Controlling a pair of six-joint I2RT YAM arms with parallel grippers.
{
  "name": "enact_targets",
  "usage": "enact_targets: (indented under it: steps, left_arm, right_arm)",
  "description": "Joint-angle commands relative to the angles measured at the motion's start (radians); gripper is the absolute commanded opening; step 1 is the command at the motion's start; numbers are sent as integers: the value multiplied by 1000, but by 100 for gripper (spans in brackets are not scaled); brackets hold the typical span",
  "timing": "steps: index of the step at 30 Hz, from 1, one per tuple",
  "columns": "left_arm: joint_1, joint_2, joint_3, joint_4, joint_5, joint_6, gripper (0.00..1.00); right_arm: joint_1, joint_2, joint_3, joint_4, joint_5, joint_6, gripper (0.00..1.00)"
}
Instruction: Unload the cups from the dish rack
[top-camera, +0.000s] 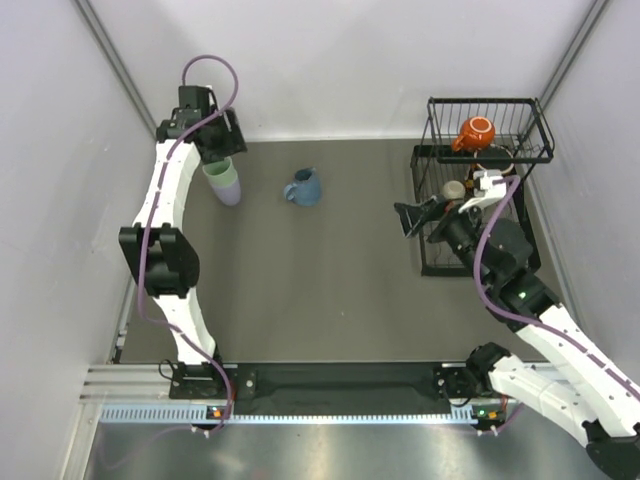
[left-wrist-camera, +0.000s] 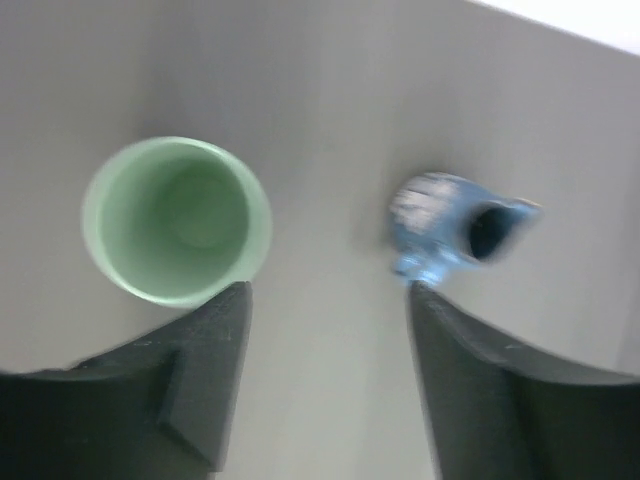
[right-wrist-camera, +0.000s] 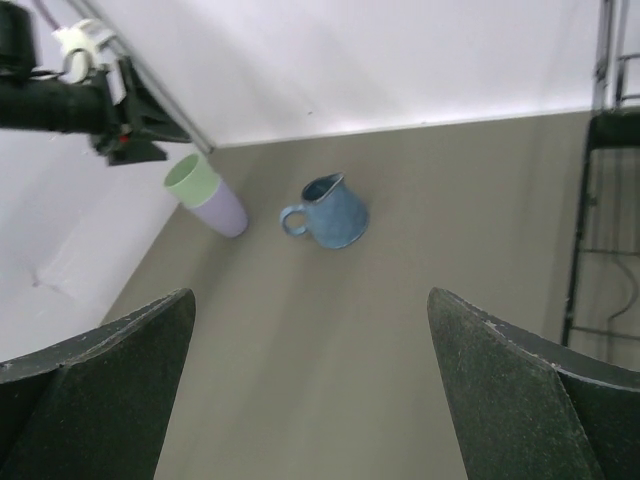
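Over in the far left corner of the worktop (top-camera: 330, 300), the left tool (top-camera: 216, 140) hangs right above the pale green tumbler (top-camera: 220, 172). The tumbler stands mouth up, nested inside the lavender tumbler (top-camera: 231, 192). In the left wrist view the two dark fingers (left-wrist-camera: 205, 380) are spread apart with nothing between them. The green rim lies just past one fingertip, and I can't tell whether they touch.

The blue mug (top-camera: 304, 187) stands upright on the worktop to the right of the stacked pair and apart from it, its handle turned toward the tumblers.

On the right, the black wire dish rack (top-camera: 484, 100) stands close to the right wall. The small orange mug (top-camera: 474, 133) sits in its raised basket at the far end. The small beige mug (top-camera: 454, 188) sits lower in the rack, just beside the right arm's wrist.

The right tool (top-camera: 405, 220) is at the rack's left edge, pointing out over the worktop. Its fingers are spread wide and grip nothing. In the right wrist view only worktop shows between them, with the blue mug and the tumblers beyond.
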Motion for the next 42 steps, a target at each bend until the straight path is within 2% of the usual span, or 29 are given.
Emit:
enact_targets:
  steps: [1, 4, 7, 8, 10, 13, 15, 16, 19, 20, 22, 23, 24, 26, 28, 31, 35, 42]
  left_arm:
    - [-67, -185, -49, 80, 74, -19, 75]
    - [-122, -288, -190, 142, 112, -48, 75]
    - [-181, -391, -404, 242, 173, -68, 75]
    - [-192, -409, -432, 261, 225, -56, 75]
    - [-207, -446, -480, 271, 299, -54, 74]
    - [-218, -514, -611, 319, 425, -82, 73]
    - [-224, -581, -676, 398, 501, -122, 73]
    - [-224, -600, -731, 416, 520, -130, 73]
    - [-224, -655, -797, 437, 555, -144, 74]
    - [-224, -664, -807, 436, 559, -134, 74]
    - [-224, -687, -826, 420, 554, -121, 74]
    - [-224, -693, -833, 417, 542, -113, 74]
    - [-224, -707, -839, 417, 530, -111, 74]
    - [-224, -719, -859, 420, 514, -110, 74]
    - [-224, -729, -866, 422, 522, -111, 74]
    - [-224, -738, -874, 439, 542, -122, 74]
    - [-224, -733, -877, 436, 502, -110, 74]
    - [-224, -746, -883, 433, 503, -104, 74]
  right_arm:
    - [-6, 39, 116, -86, 88, -68, 100]
    - [-90, 89, 190, -162, 59, -70, 100]
    - [-239, 114, 221, -183, -22, -62, 100]
    - [-311, 116, 215, -178, -53, -71, 100]
    - [-368, 114, 206, -170, -105, -85, 100]
    - [-452, 116, 177, -172, -89, -102, 100]
    - [-563, 134, 164, -184, -133, -81, 100]
    - [-672, 142, 163, -187, -164, -69, 100]
    - [-809, 204, 141, -160, -266, -32, 100]
    - [-828, 235, 111, -135, -267, -32, 100]
    - [-848, 247, 40, 31, -236, -36, 96]
    - [-850, 248, -74, 140, -234, -42, 94]
    - [-850, 246, -131, 343, -234, -47, 88]
    - [-851, 270, -240, 478, -259, -96, 85]
    - [-851, 319, -259, 578, -297, -137, 84]
    - [-874, 439, -227, 600, -334, -162, 85]
    - [-900, 588, -209, 715, -403, -130, 78]
    - [-907, 731, -159, 804, -418, -124, 71]
